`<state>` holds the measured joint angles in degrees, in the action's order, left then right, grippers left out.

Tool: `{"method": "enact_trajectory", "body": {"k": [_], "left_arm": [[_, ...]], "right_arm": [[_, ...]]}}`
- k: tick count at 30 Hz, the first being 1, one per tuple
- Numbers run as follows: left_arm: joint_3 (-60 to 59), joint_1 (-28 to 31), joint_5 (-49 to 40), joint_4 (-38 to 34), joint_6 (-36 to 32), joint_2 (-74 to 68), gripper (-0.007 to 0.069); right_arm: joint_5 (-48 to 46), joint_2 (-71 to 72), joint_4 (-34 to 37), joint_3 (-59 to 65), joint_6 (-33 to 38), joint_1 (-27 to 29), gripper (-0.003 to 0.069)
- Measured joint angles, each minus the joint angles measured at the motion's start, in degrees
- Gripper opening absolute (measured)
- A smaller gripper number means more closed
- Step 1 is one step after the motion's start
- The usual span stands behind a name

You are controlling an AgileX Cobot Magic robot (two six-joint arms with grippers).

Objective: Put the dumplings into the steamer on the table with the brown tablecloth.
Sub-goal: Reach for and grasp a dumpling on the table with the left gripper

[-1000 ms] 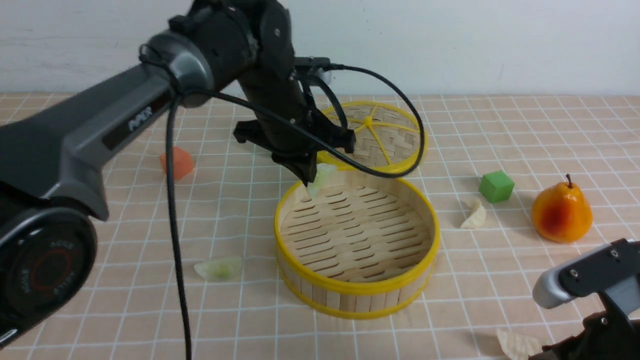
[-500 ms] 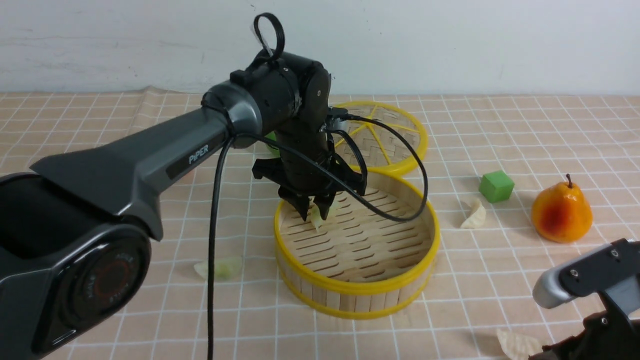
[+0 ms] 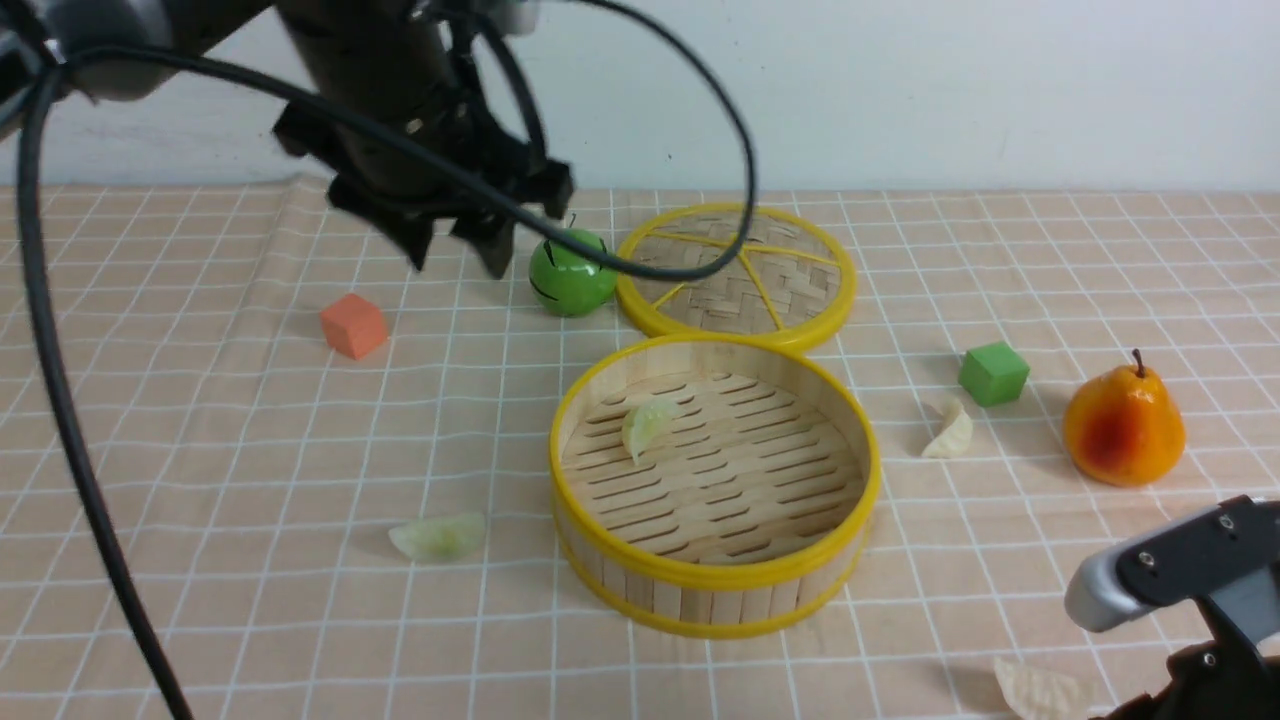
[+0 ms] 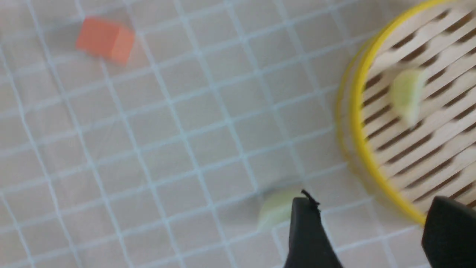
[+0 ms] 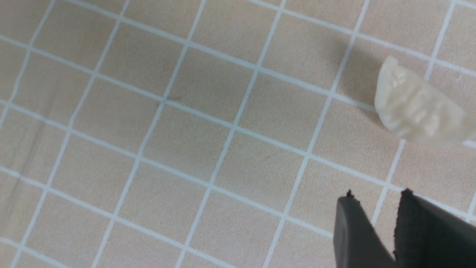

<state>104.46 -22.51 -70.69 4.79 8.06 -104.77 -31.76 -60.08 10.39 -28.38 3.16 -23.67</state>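
Peach-tan cloth (image 3: pixel 200 430) with white grid lines, draped over the whole desk, faintly wrinkled; plain pale wall behind. At the middle of the desk, the steamer (image 3: pixel 720 600), upright and uncovered, slatted floor on show.

Inside the steamer, on the floor toward its far-left side, one green dumpling (image 3: pixel 648 425), clear of either claw. Left of the steamer and toward its near side, a second green dumpling (image 3: pixel 438 536) on the cloth, near the steamer but not touching it. Right of the steamer, a cream dumpling (image 3: pixel 950 434) on the cloth, with a green cube (image 3: pixel 992 372) close by. Farther right again, a pear (image 3: pixel 1123 425), upright. Off the steamer's near-right side, at the bottom of the front view, a second cream dumpling (image 3: pixel 1035 688), also on the cloth.

Just behind the steamer, the woven lid (image 3: pixel 738 270), flat on the desk, at or almost at the far rim. Behind the steamer and to its left, a green apple (image 3: pixel 570 272), just beside the lid. Well left of the steamer, an orange cube (image 3: pixel 353 325).

Left claw (image 3: pixel 455 266) raised above the desk, behind and left of the steamer, jaws spread wide, nothing between them. Right claw (image 5: pixel 377 195) low over the cloth, near-right of the steamer, jaws only a narrow gap apart, nothing gripped. Second cream dumpling off to one side of its tips, untouched.
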Motion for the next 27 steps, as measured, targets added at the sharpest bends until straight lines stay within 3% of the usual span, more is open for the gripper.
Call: {"method": "enact_trajectory", "body": {"k": [3, 7, 13, 20, 23, 27], "left_arm": [[-11.37, 2.81, 1.59, -0.78, -1.47, 0.56, 0.0396], [-23.53, 3.44, 13.44, -0.81, -6.41, -1.26, 0.0395], [-26.3, 3.33, 21.9, -1.0, -15.4, -4.55, 0.0395], [-26.3, 3.33, 23.96, -3.24, -20.94, -8.38, 0.0388], [-26.3, 3.33, 23.9, -4.79, -22.55, -9.28, 0.0346], [-26.3, 3.33, 23.19, -6.49, -21.41, -9.15, 0.0209]], "right_arm": [[-0.85, 0.0, 0.0, 0.0, 0.68, 0.0, 0.0188], [-1.79, 0.0, 0.91, 0.0, 4.29, 0.0, 0.0126], [-1.27, 0.0, 3.02, -0.04, 6.87, 0.0, -0.0008], [-0.83, 0.0, 3.41, -0.04, 6.91, 0.0, -0.0019], [-0.76, 0.0, 3.41, -0.11, 6.91, 0.0, -0.0019], [-0.69, 0.0, 3.41, -0.11, 6.98, 0.0, -0.0017]]}}
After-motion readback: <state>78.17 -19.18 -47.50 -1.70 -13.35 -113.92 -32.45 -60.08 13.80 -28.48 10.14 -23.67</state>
